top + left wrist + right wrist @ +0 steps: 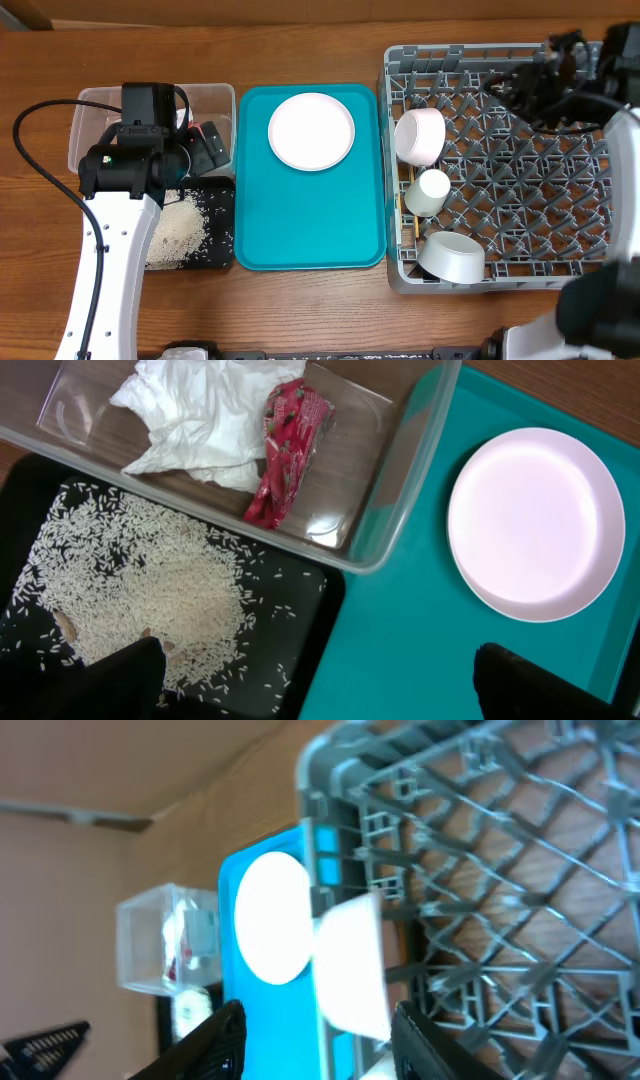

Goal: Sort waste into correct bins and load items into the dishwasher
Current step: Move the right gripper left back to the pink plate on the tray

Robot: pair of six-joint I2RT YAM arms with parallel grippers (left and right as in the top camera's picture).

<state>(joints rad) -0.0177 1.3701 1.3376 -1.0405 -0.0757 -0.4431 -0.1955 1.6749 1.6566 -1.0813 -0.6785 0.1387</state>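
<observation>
The pale pink plate [311, 131] lies on the teal serving tray [310, 220]; it also shows in the left wrist view [535, 520]. The clear tub [95, 100] holds the white napkin [200, 415] and the red wrapper [290, 450]. Rice [150, 590] lies in the black tray [220, 200]. The grey dish rack [500, 283] holds a pinkish-white bowl on its side [420, 137], a small white cup [432, 190], a white bowl [452, 256] and chopsticks [408, 215]. My left gripper [320, 685] is open and empty above the edge between black tray and clear tub. My right gripper [320, 1040] is open and empty over the rack's far side.
The tub and black tray stand side by side left of the teal tray, and the rack stands right of it. My left arm [115, 240] reaches over the black tray. My right arm [560, 80] and its cables hang over the rack's far right corner.
</observation>
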